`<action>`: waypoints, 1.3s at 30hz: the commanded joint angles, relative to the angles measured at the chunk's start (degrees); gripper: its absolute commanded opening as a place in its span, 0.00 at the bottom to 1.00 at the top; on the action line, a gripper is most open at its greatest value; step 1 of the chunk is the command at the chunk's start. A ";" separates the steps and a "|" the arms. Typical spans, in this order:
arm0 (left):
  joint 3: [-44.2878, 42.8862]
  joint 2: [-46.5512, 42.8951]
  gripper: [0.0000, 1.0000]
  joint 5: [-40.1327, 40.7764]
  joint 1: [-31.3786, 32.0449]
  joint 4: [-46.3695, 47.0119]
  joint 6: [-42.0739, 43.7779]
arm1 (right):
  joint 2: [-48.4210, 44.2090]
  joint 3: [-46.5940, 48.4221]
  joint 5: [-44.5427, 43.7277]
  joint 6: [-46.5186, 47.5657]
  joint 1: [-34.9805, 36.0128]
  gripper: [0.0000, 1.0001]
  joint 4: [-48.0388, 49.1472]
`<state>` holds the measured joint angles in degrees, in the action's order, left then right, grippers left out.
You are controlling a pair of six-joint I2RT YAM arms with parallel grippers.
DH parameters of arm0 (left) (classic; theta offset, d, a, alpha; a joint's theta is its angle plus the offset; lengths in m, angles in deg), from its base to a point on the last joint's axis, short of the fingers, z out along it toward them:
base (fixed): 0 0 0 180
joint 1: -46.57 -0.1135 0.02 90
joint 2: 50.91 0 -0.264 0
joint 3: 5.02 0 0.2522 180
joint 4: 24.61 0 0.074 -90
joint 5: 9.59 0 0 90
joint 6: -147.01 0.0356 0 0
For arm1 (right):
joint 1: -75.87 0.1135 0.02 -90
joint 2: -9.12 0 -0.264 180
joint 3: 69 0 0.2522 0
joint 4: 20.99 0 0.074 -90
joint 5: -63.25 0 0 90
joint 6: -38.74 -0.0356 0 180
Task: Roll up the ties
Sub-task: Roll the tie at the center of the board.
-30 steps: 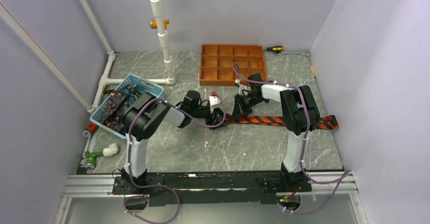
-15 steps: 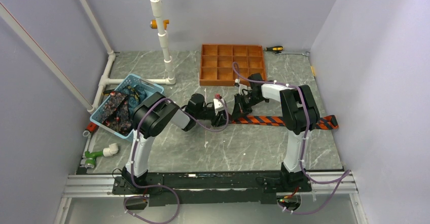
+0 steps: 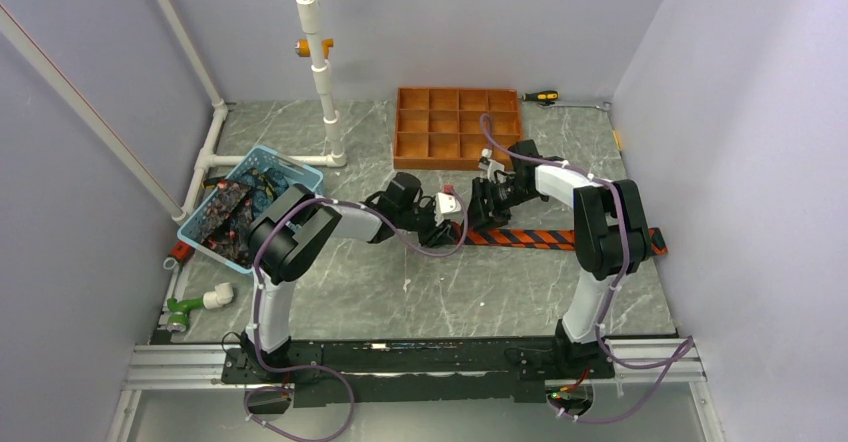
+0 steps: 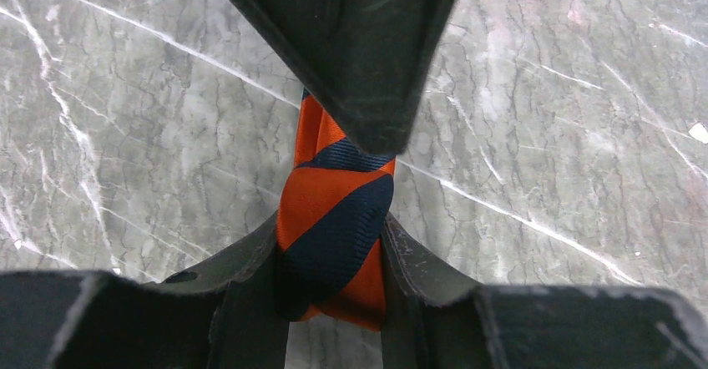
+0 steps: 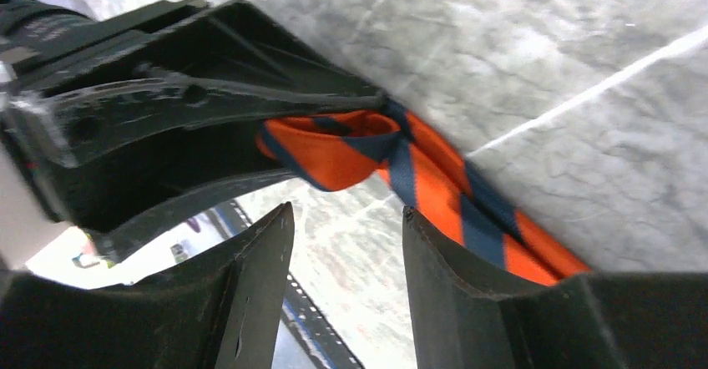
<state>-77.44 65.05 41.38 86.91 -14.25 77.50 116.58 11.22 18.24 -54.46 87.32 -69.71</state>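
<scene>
Part of striped tie [image 3: 535, 237] hidden behind right arm [image 3: 600, 224]; gripped end under left tool [image 3: 445, 230].

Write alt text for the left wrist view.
The left end effector pinches the folded end of an orange-and-navy striped tie above a grey marble table. A dark wedge reaches in from the top, covering the tie beyond.
</scene>
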 commanded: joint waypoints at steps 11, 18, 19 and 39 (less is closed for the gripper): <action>-1.44 1.59 0.27 6.76 0.63 -19.00 2.27 | 4.80 2.17 1.74 -6.08 2.27 0.23 5.57; -1.52 1.96 0.37 3.82 0.64 -17.08 2.90 | 7.28 1.59 -5.61 -2.71 1.02 0.00 1.85; -1.61 2.17 0.40 3.20 0.62 -16.70 3.09 | 7.62 1.51 -5.88 -2.45 0.65 0.00 1.71; -1.70 7.03 0.65 -7.19 1.40 14.37 -4.59 | 14.40 4.09 -8.44 4.19 -2.21 0.00 -3.79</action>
<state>-78.20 69.38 36.46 87.26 -4.78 76.06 127.55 15.48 20.91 -56.69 85.65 -73.34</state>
